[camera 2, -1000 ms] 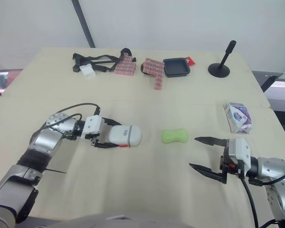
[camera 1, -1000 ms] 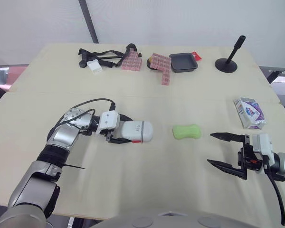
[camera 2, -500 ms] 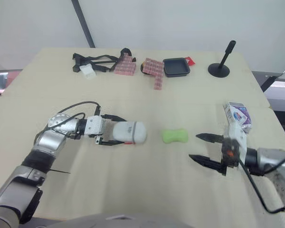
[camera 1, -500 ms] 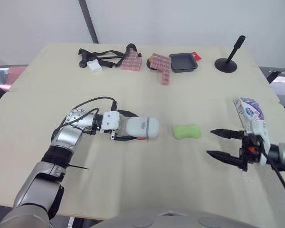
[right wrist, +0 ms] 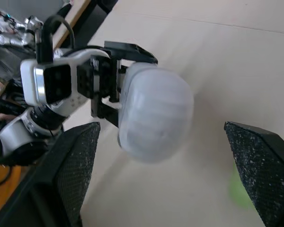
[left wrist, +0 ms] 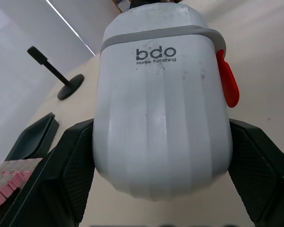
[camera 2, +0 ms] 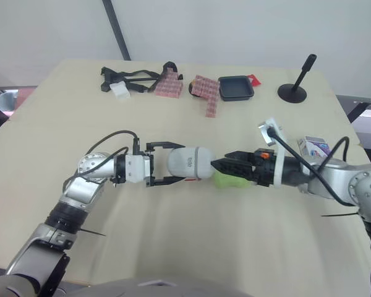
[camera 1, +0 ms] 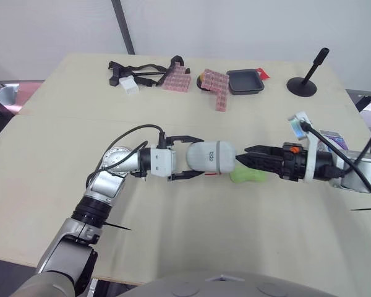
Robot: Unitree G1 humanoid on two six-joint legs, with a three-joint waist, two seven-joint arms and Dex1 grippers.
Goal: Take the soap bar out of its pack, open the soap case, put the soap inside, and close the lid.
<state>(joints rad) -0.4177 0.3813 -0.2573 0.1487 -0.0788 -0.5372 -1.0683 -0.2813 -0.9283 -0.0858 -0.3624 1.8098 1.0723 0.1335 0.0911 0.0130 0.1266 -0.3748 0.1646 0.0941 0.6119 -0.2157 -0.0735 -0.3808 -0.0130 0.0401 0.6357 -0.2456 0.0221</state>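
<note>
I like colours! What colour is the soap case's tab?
The tab is red, clearest in left wrist view.

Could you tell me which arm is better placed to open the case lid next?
Right. The left end effector is shut on the case, while the right end effector is open and empty, its tips at the case's free end.

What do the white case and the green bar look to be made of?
The soap case looks like hard moulded plastic: smooth white shell, printed lettering, grey seam band. The green bar is likely solid soap: matte, rounded, waisted.
</note>
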